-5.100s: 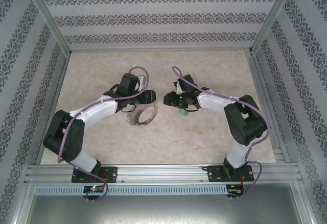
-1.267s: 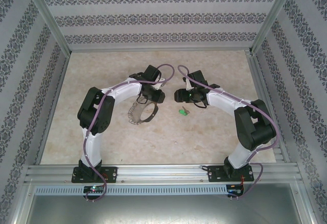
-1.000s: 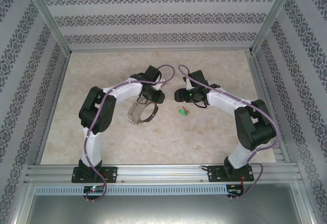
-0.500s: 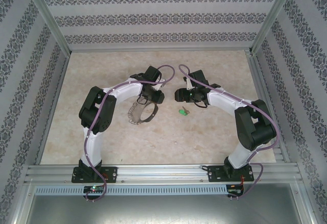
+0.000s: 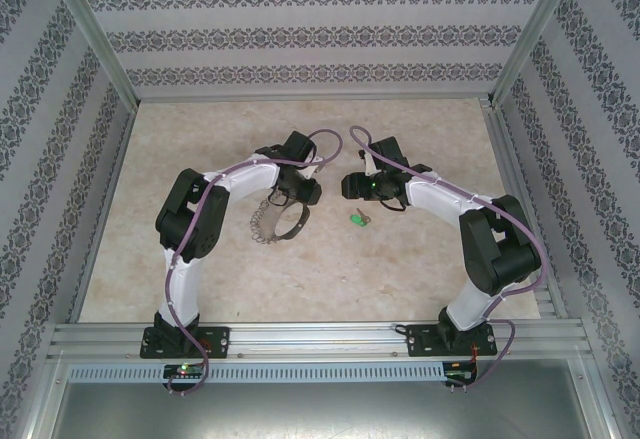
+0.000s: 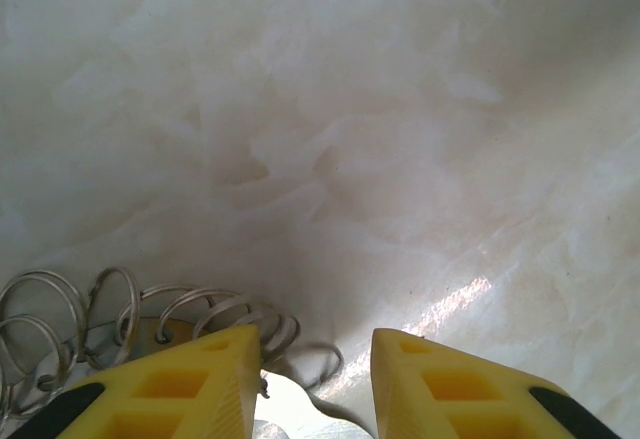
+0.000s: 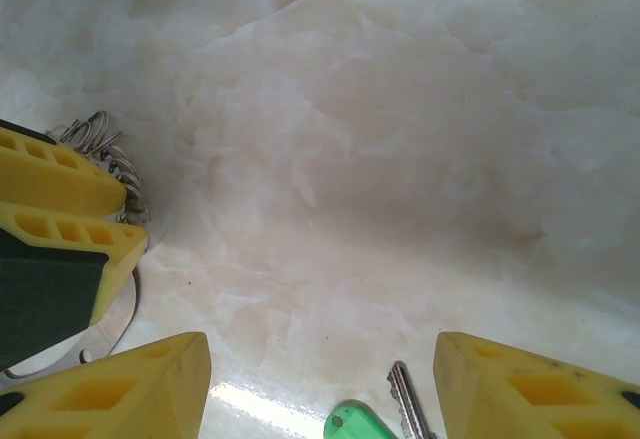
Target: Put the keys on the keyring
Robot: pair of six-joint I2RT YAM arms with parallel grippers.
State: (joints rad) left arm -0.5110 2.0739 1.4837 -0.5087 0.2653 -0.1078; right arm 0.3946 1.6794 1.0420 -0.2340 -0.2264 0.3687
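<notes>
Left gripper sits at the far right edge of the ring in the top view. The right gripper hangs just past the key, which lies on the table apart from the ring. Over five seconds the left arm has come down and the right has risen slightly, and the ring's far edge now looks tipped. In the last second only the left gripper moved, and the key never budged, so I judge the ring unsecured and the key unfetched. Its long axis runs across the table, green head toward the ring.

In the left wrist view the jaws are drawn narrow with the ring's band running between them, not pinched.

In the right wrist view the jaws are spread wide and empty. The key lies at the bottom edge, head left, blade slanting away.
</notes>
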